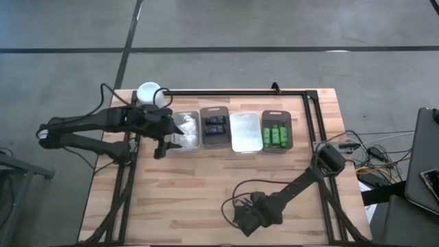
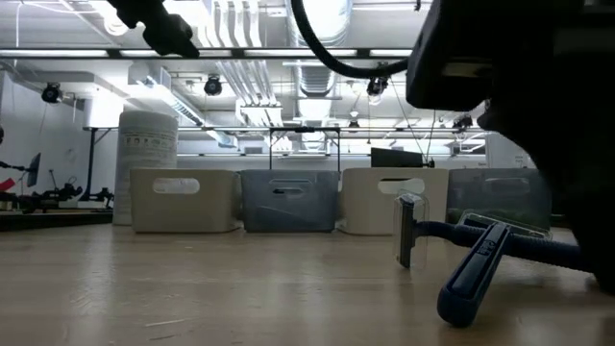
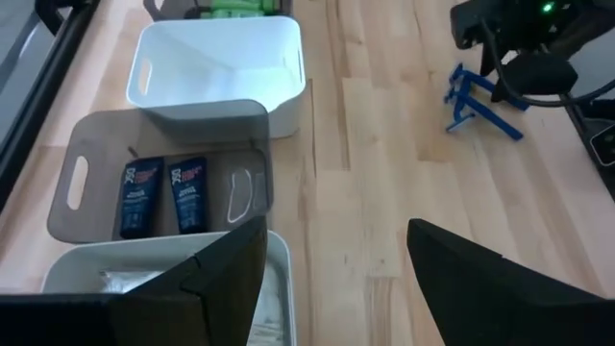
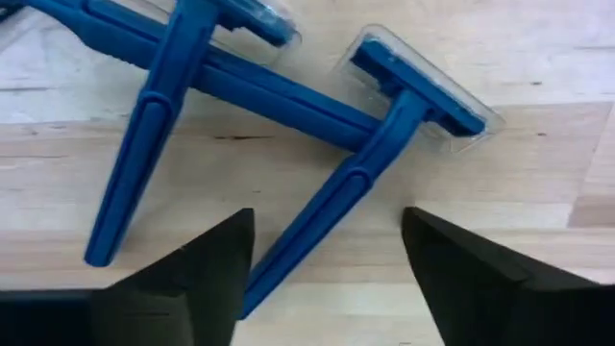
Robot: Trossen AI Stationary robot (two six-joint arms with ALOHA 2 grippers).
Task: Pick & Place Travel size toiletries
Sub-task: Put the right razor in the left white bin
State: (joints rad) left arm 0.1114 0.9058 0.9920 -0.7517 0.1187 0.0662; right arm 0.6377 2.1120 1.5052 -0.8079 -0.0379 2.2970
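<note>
The wooden table [image 1: 206, 199] has a black frame [image 1: 302, 92] running along its far edge and down its right side. The near half is mostly bare board, the widest open room lying near and left. Across the far middle stands a row of four trays, side by side: from the left a white tray [image 1: 186, 140] holding white packets [image 1: 184, 128], a grey tray [image 1: 215, 143] with two small dark blue tubes, an empty white tray [image 1: 245, 132], and a grey tray [image 1: 276, 145] holding green bottles [image 1: 277, 133]. A tall white cylinder [image 1: 150, 94] stands at the far left corner, just beyond the row.

The left arm reaches in from the left; the left gripper [image 1: 163, 140] hangs over the near left edge of the packet tray, fingers [image 3: 480, 279] spread with nothing between them.

The right arm folds from the right edge down to the near middle, a cable [image 1: 236, 189] looping beside it. The right gripper [image 4: 322, 259] sits low over the board, fingers [image 4: 202, 269] spread and empty, above blue razors [image 4: 288, 96] that lie crossed over one another on the wood, well apart from the trays.
</note>
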